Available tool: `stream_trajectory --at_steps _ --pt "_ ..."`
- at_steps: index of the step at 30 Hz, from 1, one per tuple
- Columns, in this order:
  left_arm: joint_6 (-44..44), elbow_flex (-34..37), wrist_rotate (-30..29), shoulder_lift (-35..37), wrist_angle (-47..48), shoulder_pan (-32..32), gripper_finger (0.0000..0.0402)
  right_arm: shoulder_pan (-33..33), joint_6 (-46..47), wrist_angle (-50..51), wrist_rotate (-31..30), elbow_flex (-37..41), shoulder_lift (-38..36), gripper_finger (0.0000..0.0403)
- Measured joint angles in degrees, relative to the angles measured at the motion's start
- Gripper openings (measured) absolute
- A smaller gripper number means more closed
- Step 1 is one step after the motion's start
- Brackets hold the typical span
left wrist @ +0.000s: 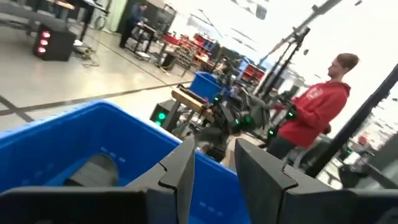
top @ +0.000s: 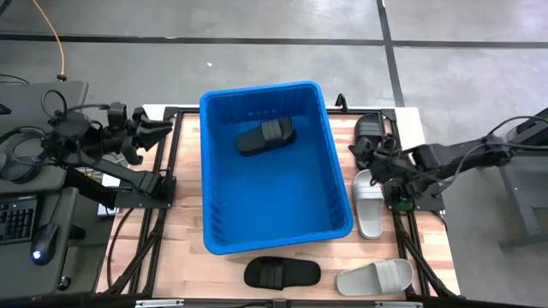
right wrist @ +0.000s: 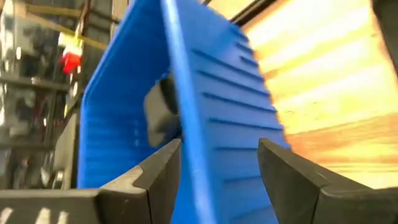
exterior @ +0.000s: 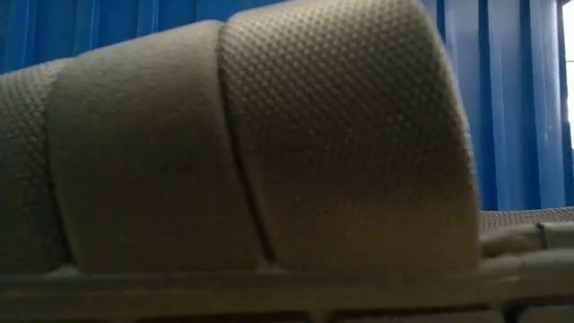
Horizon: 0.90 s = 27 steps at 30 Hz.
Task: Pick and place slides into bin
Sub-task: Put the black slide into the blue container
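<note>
Lying in the bin, black slide right of left tool

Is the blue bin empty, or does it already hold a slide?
Not empty: the high view shows one black slide lying inside the blue bin, toward its far end. The rest of its floor is bare.

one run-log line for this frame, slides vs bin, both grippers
in bin: one black slide | on table: two black, two grey slides | left gripper: empty, left of bin | right gripper: open, empty, over black slide
</note>
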<state>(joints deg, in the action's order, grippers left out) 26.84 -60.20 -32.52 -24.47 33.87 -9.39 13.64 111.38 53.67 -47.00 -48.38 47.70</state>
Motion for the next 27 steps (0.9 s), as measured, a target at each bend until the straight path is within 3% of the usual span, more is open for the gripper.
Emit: stream_trajectory --at_steps 9,14,18,22,27 --pt "-1.6 0.0 -0.6 0.0 -0.8 0.0 0.0106 -0.2 22.6 0.0 -15.9 15.4 -4.4 0.0201" --pt "-1.7 0.0 -0.5 0.0 -0.9 0.0 0.0108 -3.7 23.6 -11.3 -17.7 23.8 -6.1 0.0201" --pt "-1.6 0.0 -0.6 0.0 -0.9 0.0 0.0108 -5.1 19.0 -15.6 -23.0 26.7 -5.3 0.0201" --pt "-1.5 0.0 -0.5 0.0 -0.9 0.0 0.0108 -7.1 18.8 -15.3 -21.7 27.3 -4.9 0.0201" --pt "-1.5 0.0 -0.6 0.0 -0.9 0.0 0.0108 -10.7 23.8 -16.1 -15.2 27.3 -3.7 0.0201"
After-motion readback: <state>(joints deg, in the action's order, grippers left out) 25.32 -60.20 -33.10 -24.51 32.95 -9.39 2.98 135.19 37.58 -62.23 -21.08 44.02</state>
